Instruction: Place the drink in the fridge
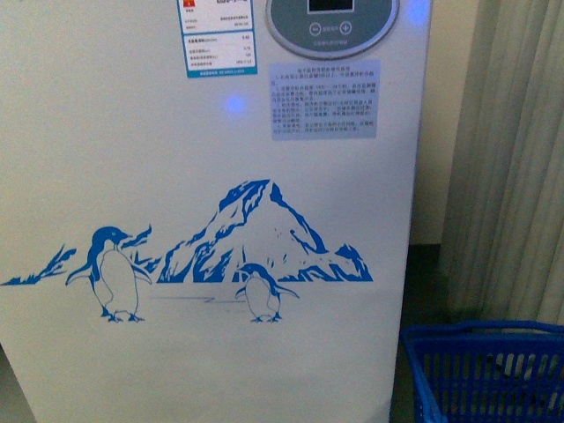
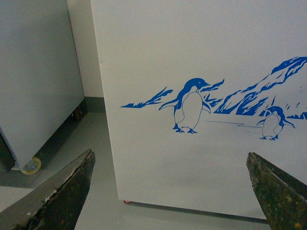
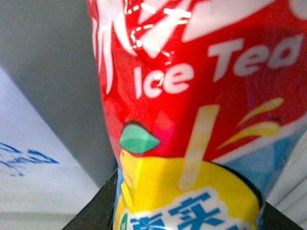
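Red-labelled drink [image 3: 192, 96] is clamped in the right gripper [image 3: 189, 215] near the fridge [image 1: 220, 335], not yet inside. Facing the fridge front, the left gripper [image 2: 169, 158] has its jaws spread wide, empty.

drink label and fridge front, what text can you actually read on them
"Ice Tea": white letters on the red part of the drink label.
Blue Chinese characters on its yellow part: cut off, unreadable.
Minus and plus signs: on the fridge, in its oval display.
White sticker and grey notice: print too small and blurred.
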`<state>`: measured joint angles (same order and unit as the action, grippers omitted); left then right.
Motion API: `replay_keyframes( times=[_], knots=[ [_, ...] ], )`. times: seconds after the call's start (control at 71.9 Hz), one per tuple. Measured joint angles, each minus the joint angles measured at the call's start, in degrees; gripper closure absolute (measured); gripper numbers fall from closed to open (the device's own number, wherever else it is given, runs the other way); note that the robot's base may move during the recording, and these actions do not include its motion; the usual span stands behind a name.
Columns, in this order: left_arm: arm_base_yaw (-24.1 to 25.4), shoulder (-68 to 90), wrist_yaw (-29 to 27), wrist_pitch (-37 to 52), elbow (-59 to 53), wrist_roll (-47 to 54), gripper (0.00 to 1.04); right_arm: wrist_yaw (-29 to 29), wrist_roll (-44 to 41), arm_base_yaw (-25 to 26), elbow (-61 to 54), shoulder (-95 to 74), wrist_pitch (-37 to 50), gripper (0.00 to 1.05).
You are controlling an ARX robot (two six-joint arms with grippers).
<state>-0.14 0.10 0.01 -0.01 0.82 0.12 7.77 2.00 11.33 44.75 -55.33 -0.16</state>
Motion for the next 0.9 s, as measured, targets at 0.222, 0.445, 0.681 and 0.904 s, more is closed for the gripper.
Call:
replay_keyframes(
  times=[0.222,0.445,0.681,0.904],
  knots=[
    [0.00,0.00,0.00,0.00,0.00,0.00,0.08,-5.09,0.26,-4.26,-0.74,15.10,-5.38,0.65],
    [0.00,0.00,0.00,-0.02,0.00,0.00,0.08,-8.41,0.20,-9.81,-1.88,26.73,-9.09,0.65],
    [0.00,0.00,0.00,-0.02,0.00,-0.02,0.08,-10.80,-0.15,-11.78,-3.43,29.51,-7.54,0.65],
    [0.00,0.00,0.02,-0.02,0.00,0.00,0.08,-10.99,-0.15,-11.89,-4.87,29.05,-7.56,0.65]
  ],
)
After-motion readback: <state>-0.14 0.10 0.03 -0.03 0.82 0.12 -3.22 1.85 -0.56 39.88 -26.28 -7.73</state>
